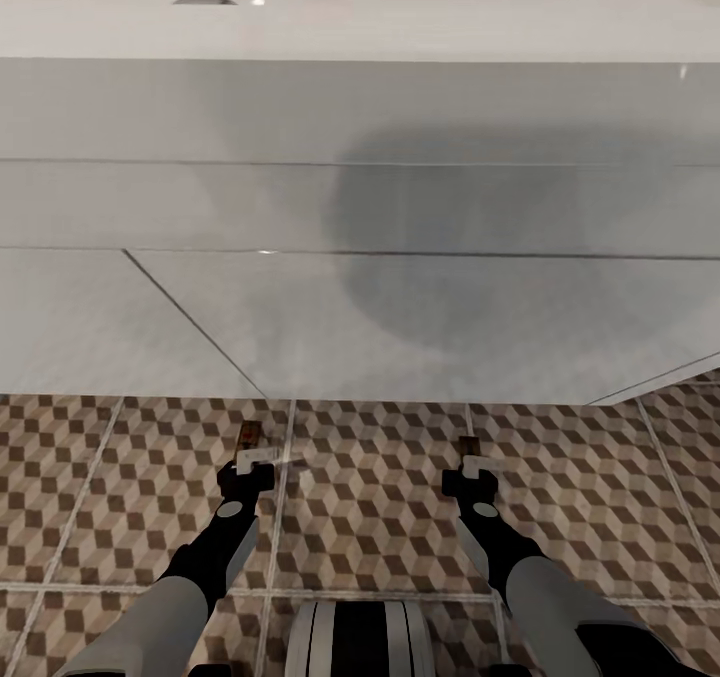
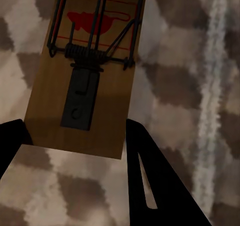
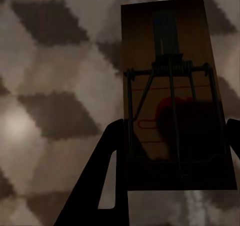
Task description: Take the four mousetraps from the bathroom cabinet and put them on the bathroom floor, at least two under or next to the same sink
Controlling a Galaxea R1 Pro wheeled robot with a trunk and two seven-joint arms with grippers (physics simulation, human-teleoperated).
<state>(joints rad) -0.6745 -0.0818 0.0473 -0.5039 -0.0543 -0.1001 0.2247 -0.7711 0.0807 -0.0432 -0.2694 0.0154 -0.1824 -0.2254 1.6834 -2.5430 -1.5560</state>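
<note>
Cube-patterned brown, beige and white floor tiles point(image 1: 380, 497) spread beneath the wide white wall-hung sink block point(image 1: 360, 207), whose front fills the upper head view. Both arms reach low toward its foot, apparently to set traps beside it as the task asks. The left gripper point(image 1: 247, 469) clasps a flat brown wooden mousetrap with wire spring and red mark point(image 2: 90, 70) by its end; the right gripper point(image 1: 470, 471) clasps a second, shadowed wooden mousetrap point(image 3: 172, 95) likewise. Both traps hang close over the tiles; contact cannot be told. No container shows.
</note>
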